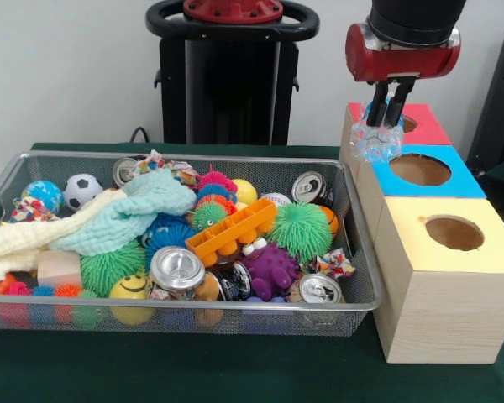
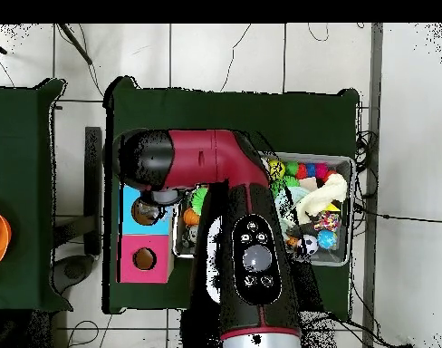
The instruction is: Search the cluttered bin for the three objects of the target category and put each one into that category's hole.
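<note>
My gripper [image 1: 388,107] hangs at the upper right of the front view, over the wooden boxes. It is shut on a wad of clear, wrinkly plastic with blue patches [image 1: 375,140]. The wad hangs in the air above the blue-topped box [image 1: 420,172]. The silver wire-mesh bin [image 1: 185,307] lies to the left, full of toys. No other plastic wad shows in it. In the overhead view the arm [image 2: 247,245] hides the gripper and part of the bin [image 2: 348,256].
A yellow-topped box [image 1: 450,234] stands nearest the camera; each box has a round hole. The bin holds silver cans [image 1: 176,269], spiky rubber balls [image 1: 301,228], a pale cloth [image 1: 126,214], an orange block [image 1: 231,231] and small balls.
</note>
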You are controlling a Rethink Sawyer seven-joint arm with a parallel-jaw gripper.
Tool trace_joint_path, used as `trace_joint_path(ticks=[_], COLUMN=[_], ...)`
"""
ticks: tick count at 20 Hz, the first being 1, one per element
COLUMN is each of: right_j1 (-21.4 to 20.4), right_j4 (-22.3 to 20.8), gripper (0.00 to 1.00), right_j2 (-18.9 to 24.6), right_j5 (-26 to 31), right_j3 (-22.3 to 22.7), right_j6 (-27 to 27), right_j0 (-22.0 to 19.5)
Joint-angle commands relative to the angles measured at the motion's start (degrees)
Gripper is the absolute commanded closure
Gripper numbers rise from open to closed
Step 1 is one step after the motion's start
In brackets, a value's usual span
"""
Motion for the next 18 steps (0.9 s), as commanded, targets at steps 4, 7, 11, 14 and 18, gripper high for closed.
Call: trace_joint_path(ticks=[4,7,11,14,18], right_j1=[2.93,2.97,3.83,4.49,5.58], right_j4=[3.69,4.42,5.41,6.07,7.04], gripper=[1.00,1.00,1.00,1.00,1.00], right_j2=[-1.55,-2.37,-3.32,-3.94,-4.51], right_j5=[-0.76,-2.22,-3.48,-4.14,-5.51], right_j3=[2.28,2.82,2.67,2.45,2.20], right_j6=[15.45,17.06,18.86,19.93,21.44], right_j0=[0.28,1.28,3.09,4.20,5.60])
